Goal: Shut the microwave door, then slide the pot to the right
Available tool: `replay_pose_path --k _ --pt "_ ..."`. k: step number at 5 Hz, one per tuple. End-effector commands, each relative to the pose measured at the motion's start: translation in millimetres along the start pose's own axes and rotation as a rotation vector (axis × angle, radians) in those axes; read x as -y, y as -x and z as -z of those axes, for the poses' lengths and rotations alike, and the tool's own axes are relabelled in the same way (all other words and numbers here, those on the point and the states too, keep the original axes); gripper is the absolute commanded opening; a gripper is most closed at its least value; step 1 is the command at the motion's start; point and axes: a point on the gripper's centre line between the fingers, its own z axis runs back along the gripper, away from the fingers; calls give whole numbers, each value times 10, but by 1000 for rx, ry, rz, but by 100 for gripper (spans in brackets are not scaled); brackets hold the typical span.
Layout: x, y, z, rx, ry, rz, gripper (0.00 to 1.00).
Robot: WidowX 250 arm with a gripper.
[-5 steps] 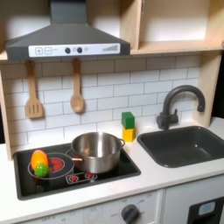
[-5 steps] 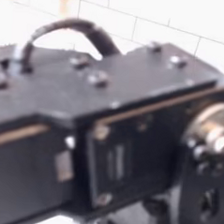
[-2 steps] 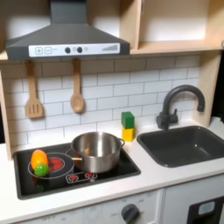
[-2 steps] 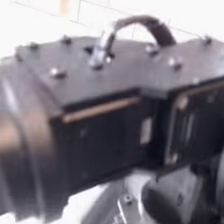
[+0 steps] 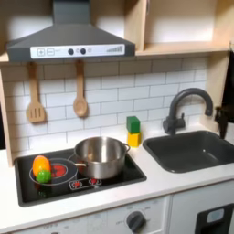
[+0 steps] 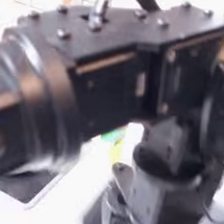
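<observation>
Up close in the second exterior view you've got the arm's black housing point(image 6: 107, 76); can't tell the gripper's state. Pot point(image 5: 101, 157) sits on the hob point(image 5: 78, 175) w/ a yellow-orange toy point(image 5: 40, 168) beside it, sink point(image 5: 190, 151) at the first exterior view's right.

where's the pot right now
In the first exterior view the pot sits on the black cooktop, right of the orange-and-green toy, left of the sink.

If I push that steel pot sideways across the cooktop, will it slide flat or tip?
The pot looks wide and shallow with a flat base, so it will probably slide, not tip. Its shiny wall may let a pusher slip around the curve. The cooktop looks smooth, so little drag seems likely.
</observation>
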Motion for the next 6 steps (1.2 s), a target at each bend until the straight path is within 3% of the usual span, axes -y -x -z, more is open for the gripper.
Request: replay_pose_path --k 1,3,4,5,6 --pt "-388 6 12 -10 -19 -111 100" --pt "-798 13 3 -18 -34 -223 100" --pt "-892 7 0 -25 -40 -244 100" --pt "-1001 70 -45 -17 -68 -316 100" --pt "-981 62 -6 -31 -59 -302 100"
